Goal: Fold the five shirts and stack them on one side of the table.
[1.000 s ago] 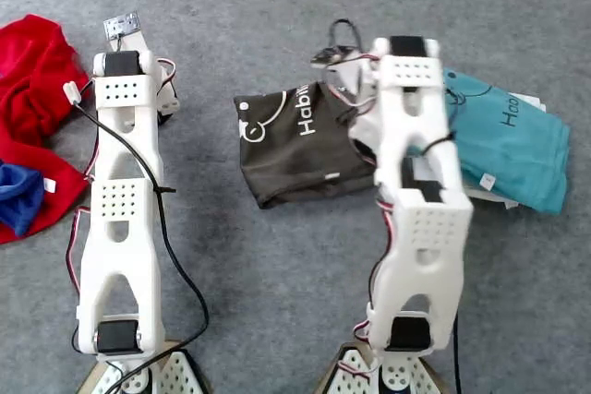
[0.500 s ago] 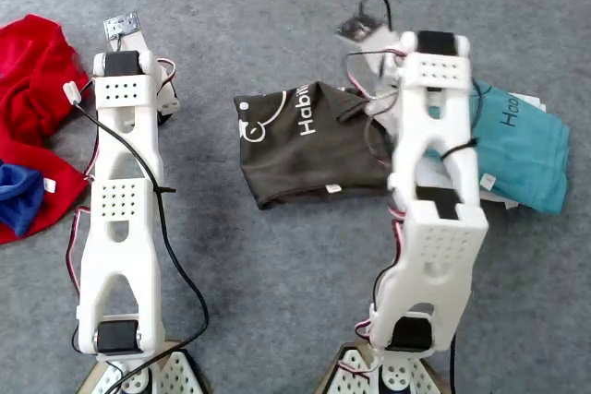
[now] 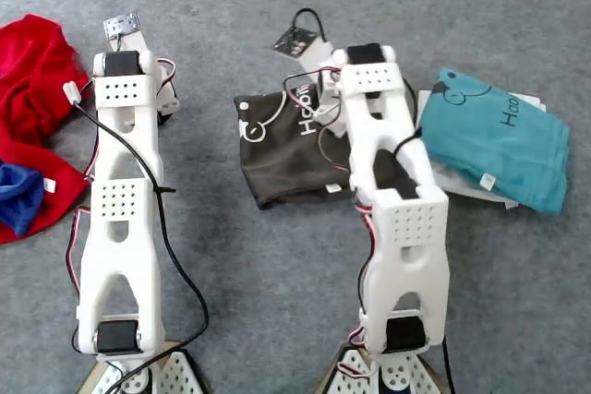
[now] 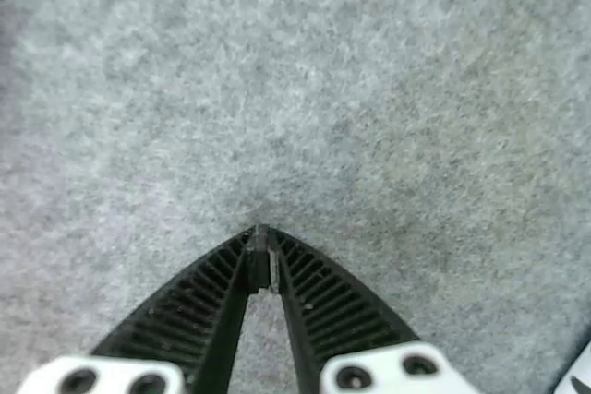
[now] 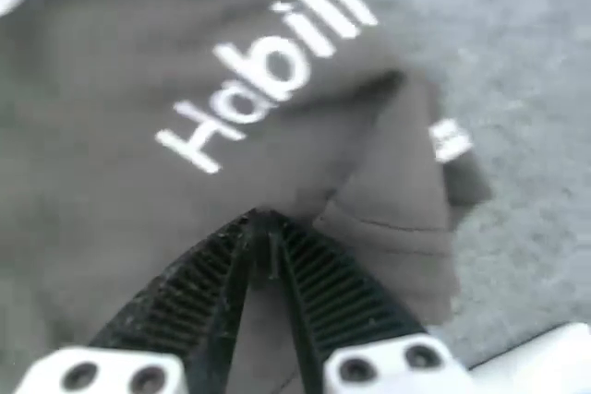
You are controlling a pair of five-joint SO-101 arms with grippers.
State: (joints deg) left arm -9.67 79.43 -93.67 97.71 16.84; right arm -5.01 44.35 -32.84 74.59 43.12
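A folded black shirt (image 3: 286, 149) with white lettering lies mid-table. My right arm (image 3: 397, 200) stretches over its right part. The right gripper (image 5: 268, 232) is shut, its tips low over the black shirt (image 5: 185, 71) beside the lettering, with no cloth visibly pinched. A folded teal shirt (image 3: 494, 140) rests on a white shirt (image 3: 459, 182) at the right. A crumpled red shirt (image 3: 32, 71) and a blue shirt (image 3: 17, 196) lie at the left edge. My left gripper (image 4: 260, 242) is shut over bare grey mat (image 4: 369, 89), its arm (image 3: 120, 191) stretched out beside the red shirt.
Grey felt (image 3: 277, 302) covers the whole table. Both arm bases stand at the near edge. A small white tag (image 5: 450, 140) sticks out of the black shirt's edge. Open mat runs along the far side and between the arms.
The right arm swung right toward the teal shirt, then back left over the black shirt. The left arm has not moved.
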